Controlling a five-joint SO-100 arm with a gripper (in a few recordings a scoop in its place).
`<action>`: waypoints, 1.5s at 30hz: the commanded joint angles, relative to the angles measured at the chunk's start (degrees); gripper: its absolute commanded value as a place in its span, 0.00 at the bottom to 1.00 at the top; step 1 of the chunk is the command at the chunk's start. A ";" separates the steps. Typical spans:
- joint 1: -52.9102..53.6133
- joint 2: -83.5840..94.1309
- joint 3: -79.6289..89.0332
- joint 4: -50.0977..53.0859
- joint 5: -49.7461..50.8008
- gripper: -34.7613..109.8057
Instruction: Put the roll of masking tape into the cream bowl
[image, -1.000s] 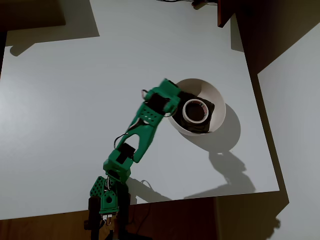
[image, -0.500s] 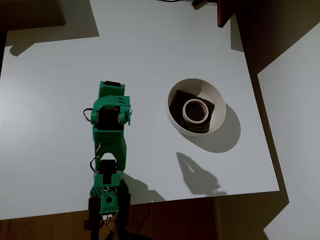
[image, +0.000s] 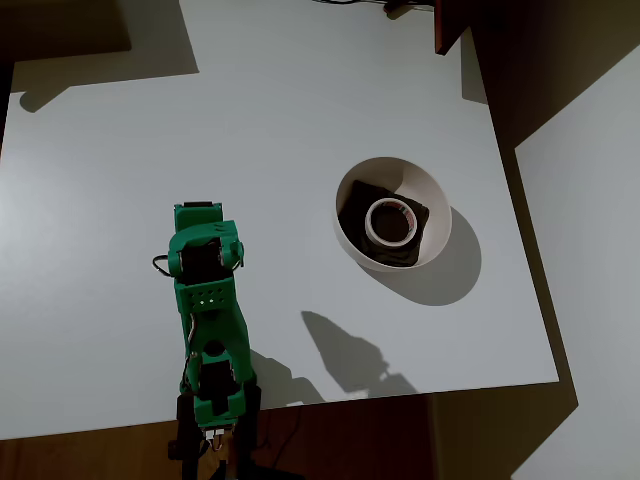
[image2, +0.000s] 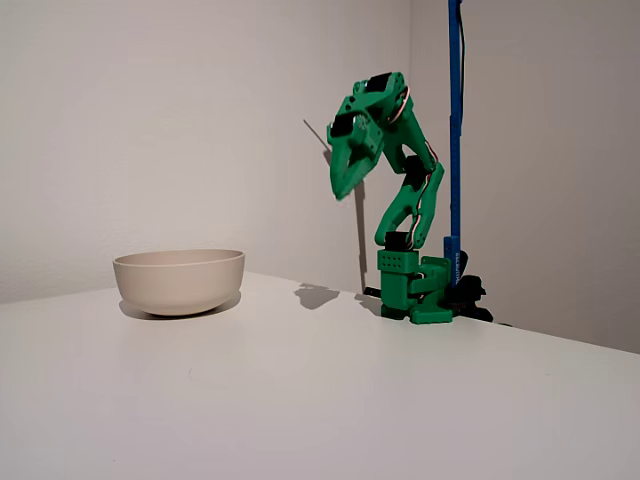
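Inside cream bowl (image: 431, 197), masking tape roll (image: 390, 221) flat, hole upward, hand (image2: 342, 187) raised, grip unclear

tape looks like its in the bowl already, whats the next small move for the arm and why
Probably just fold back toward its base and stop. The roll of masking tape lies flat on the dark pad inside the cream bowl, and the gripper hangs high above the table, well apart from the bowl and carrying nothing.
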 joint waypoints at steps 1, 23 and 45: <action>-0.18 7.21 9.93 -5.89 -0.35 0.18; 3.52 37.09 60.21 -23.20 -5.01 0.18; 3.52 58.54 71.63 -11.34 -6.06 0.18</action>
